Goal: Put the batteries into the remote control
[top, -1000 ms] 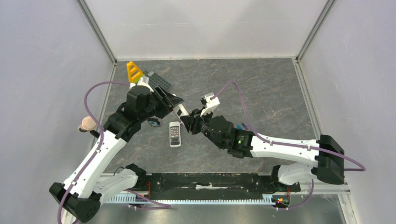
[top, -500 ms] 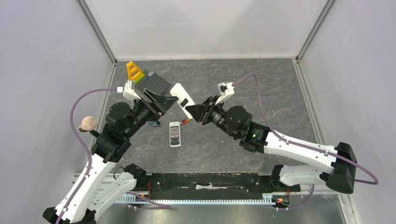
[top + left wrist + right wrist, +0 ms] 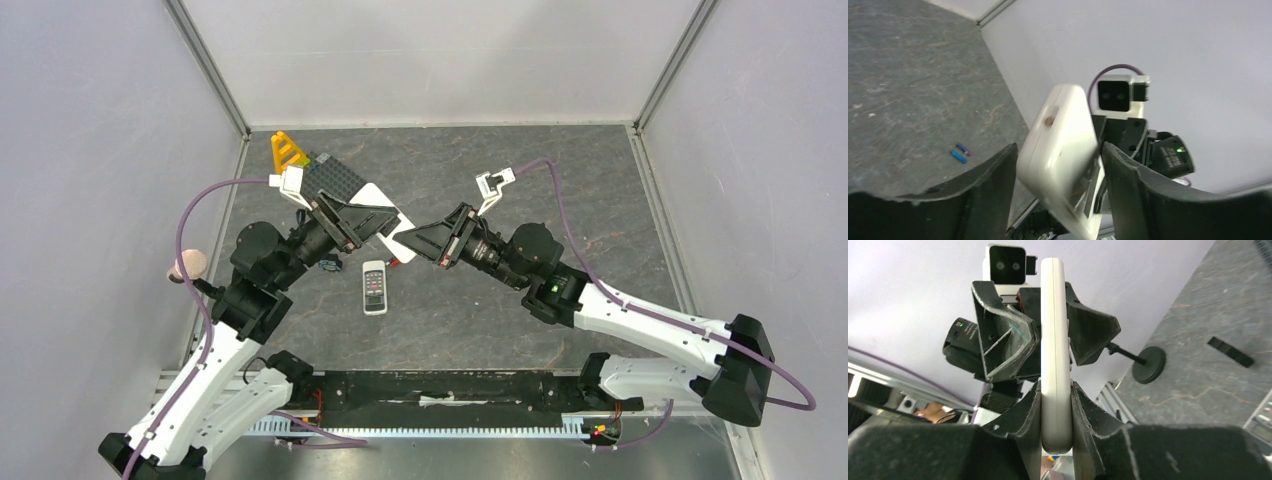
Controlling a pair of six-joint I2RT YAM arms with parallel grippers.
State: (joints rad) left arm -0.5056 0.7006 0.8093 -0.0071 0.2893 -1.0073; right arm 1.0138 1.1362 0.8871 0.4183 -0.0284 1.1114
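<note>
A white remote control (image 3: 375,194) hangs in the air between the two arms. My right gripper (image 3: 405,245) is shut on its near end. In the right wrist view the remote (image 3: 1054,315) stands edge-on, pinched between the fingers of that gripper (image 3: 1055,387). My left gripper (image 3: 380,218) straddles the other end with its jaws open. In the left wrist view a small gap shows on each side of the remote (image 3: 1060,150). Two blue-purple batteries (image 3: 960,153) lie on the table. Something small and red-orange (image 3: 398,262), likely batteries, lies under the right gripper.
A small remote with buttons (image 3: 374,287) lies on the dark table below the grippers. A grey studded plate (image 3: 335,178) and a yellow piece (image 3: 288,152) sit at the back left. A thin black strip (image 3: 1230,351) and a round black foot (image 3: 1149,362) rest on the table.
The white remote has gone up higher in the air and towards the back. My left gripper has opened wide around it while the right has tightened onto its end. Both arms have risen.
</note>
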